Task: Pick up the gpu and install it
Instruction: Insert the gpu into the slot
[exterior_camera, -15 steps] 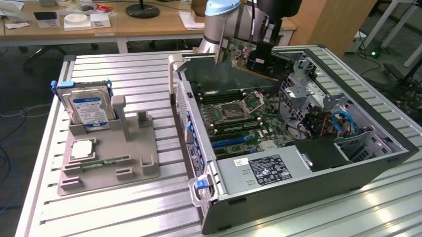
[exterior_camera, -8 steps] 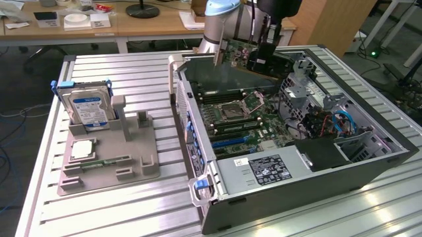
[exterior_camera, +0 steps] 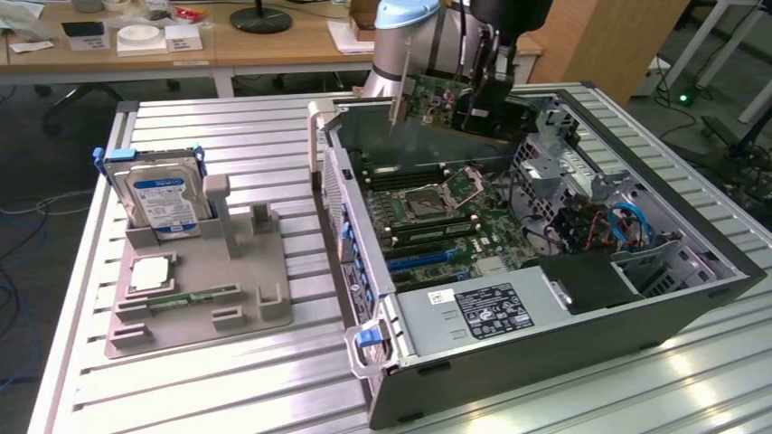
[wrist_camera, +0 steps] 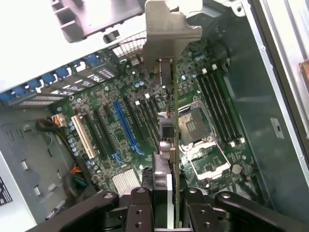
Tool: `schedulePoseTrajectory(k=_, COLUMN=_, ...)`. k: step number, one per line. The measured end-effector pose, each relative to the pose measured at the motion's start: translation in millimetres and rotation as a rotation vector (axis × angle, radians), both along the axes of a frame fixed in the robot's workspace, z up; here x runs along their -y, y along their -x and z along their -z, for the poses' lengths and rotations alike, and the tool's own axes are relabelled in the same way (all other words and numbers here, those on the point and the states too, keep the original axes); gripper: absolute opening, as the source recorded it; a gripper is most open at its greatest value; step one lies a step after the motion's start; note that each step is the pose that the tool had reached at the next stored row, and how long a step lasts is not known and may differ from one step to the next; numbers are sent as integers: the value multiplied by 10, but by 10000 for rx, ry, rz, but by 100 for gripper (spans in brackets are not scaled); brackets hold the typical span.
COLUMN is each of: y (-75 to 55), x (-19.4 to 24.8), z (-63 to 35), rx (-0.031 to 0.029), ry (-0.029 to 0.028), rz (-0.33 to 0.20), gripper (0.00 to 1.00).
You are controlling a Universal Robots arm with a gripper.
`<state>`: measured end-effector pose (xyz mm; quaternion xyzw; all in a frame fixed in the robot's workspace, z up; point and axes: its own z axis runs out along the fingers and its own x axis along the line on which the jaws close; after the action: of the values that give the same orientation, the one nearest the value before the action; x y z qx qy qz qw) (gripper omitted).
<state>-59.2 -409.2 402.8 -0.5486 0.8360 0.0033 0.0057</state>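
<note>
Green circuit board, thin, stiff, light, likely fragile: gpu pinched edge-on in tool above open case; hold by edges.

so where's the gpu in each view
exterior view: gpu held in the hand over the far end of the open case
wrist view: gpu edge-on, running from the hand to its silver bracket, above the motherboard
shared landmark: the cpu socket
</note>
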Motion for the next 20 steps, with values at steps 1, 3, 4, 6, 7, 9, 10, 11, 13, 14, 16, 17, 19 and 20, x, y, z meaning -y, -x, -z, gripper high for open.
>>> schedulePoseTrajectory(k=1, y=0, x=0, z=0, rx=0, ry=0, rz=-139, gripper=28)
schedulePoseTrajectory(k=3, y=0, x=0, z=1, rx=0, ry=0, rz=-434, gripper=28)
schedulePoseTrajectory(k=4, y=0, x=0, z=1, rx=0, ry=0, rz=-571, gripper=28)
schedulePoseTrajectory(k=6, y=0, x=0, z=2, rx=0, ry=0, rz=-854, gripper=28)
schedulePoseTrajectory(k=7, y=0, x=0, z=2, rx=0, ry=0, rz=-1001, gripper=28)
schedulePoseTrajectory(k=9, y=0, x=0, z=3, rx=0, ry=0, rz=-1312, gripper=28)
schedulePoseTrajectory(k=10, y=0, x=0, z=3, rx=0, ry=0, rz=-1461, gripper=28)
schedulePoseTrajectory(k=11, y=0, x=0, z=3, rx=0, ry=0, rz=-1610, gripper=28)
schedulePoseTrajectory(k=13, y=0, x=0, z=4, rx=0, ry=0, rz=-1913, gripper=28)
schedulePoseTrajectory(k=14, y=0, x=0, z=4, rx=0, ry=0, rz=-2064, gripper=28)
schedulePoseTrajectory(k=16, y=0, x=0, z=5, rx=0, ry=0, rz=-2362, gripper=28)
schedulePoseTrajectory(k=17, y=0, x=0, z=5, rx=0, ry=0, rz=-2502, gripper=28)
schedulePoseTrajectory(k=19, y=0, x=0, z=6, rx=0, ry=-1, rz=-2783, gripper=28)
schedulePoseTrajectory(k=20, y=0, x=0, z=6, rx=0, ry=0, rz=-2915, gripper=28)
